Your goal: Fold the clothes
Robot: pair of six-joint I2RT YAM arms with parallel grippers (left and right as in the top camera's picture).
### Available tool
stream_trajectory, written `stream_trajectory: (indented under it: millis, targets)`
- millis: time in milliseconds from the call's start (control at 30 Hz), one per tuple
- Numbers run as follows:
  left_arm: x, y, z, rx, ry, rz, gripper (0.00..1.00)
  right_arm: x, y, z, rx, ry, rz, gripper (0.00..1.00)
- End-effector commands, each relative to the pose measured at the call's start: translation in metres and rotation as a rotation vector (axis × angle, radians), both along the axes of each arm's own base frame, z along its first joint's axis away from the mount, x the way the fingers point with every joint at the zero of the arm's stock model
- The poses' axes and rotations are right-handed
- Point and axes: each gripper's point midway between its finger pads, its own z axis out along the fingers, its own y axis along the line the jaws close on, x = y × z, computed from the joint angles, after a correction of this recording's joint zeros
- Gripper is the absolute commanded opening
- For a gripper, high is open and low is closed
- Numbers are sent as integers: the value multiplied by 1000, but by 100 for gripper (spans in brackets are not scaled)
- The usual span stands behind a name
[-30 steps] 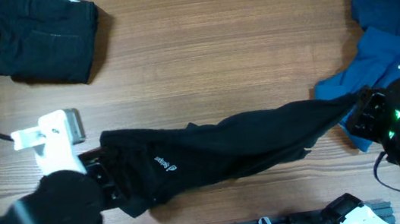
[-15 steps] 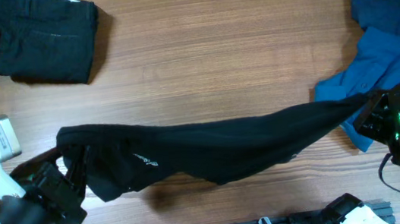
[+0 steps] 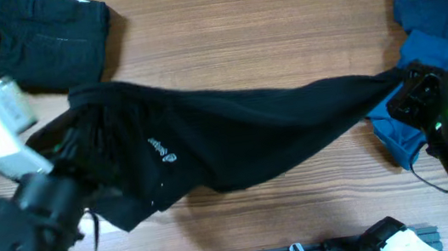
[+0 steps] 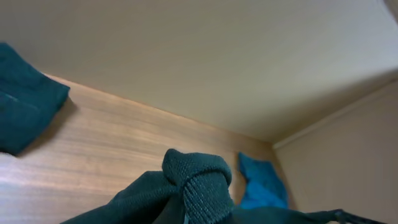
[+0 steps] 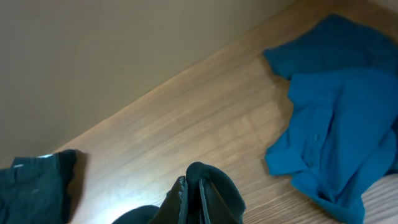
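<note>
The clothes in play are a black shirt [image 3: 234, 137] with a small white chest mark [image 3: 161, 149], stretched in the air across the table between both arms. My left gripper [image 3: 68, 149] is shut on its left end; in the left wrist view a ribbed black bunch [image 4: 196, 183] fills the jaws and hides the fingers. My right gripper [image 3: 406, 90] is shut on the right end, where folds of black fabric [image 5: 208, 190] rise between the fingers. The shirt's lower part sags toward the table.
A folded black garment [image 3: 47, 44] lies at the far left corner. Crumpled blue garments [image 3: 435, 27] lie at the right, close behind the right arm, and show again in the right wrist view [image 5: 339, 118]. Bare wooden tabletop [image 3: 248, 45] stretches beyond the shirt.
The left arm has swung the shirt's left end up and toward the far side of the table, so the shirt hangs wider. The right end shifted slightly farther back too.
</note>
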Motion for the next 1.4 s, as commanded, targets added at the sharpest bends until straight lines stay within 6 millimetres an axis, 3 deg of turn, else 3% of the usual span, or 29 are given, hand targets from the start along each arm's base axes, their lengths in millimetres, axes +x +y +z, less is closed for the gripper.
stream_trajectory:
  millis: [0, 267, 467, 600, 767, 1067, 1233, 1367]
  targets:
    - [8, 6, 3, 85, -33, 60, 4, 2, -9, 4, -83, 7, -17, 7]
    - [12, 4, -7, 138, -9, 76, 4, 1, -12, -2, -95, 35, -37, 7]
    - [8, 6, -18, 164, 31, 69, 4, 1, -10, -14, -126, 98, -24, 22]
    - [7, 3, -28, 197, 65, 49, 4, 9, 5, -33, -118, 182, 31, 34]
    - [6, 2, -40, 218, 111, 46, 4, 32, 43, -66, -96, 325, 166, 43]
    - [1, 10, -55, 221, 175, 81, 4, 86, 162, -147, -57, 545, 780, 75]
    - [-1, 13, -59, 239, 188, 82, 4, 95, 193, -199, 30, 696, 875, 75]
    - [-2, 15, -61, 234, 201, 91, 4, 86, 218, -233, 71, 803, 1013, 75]
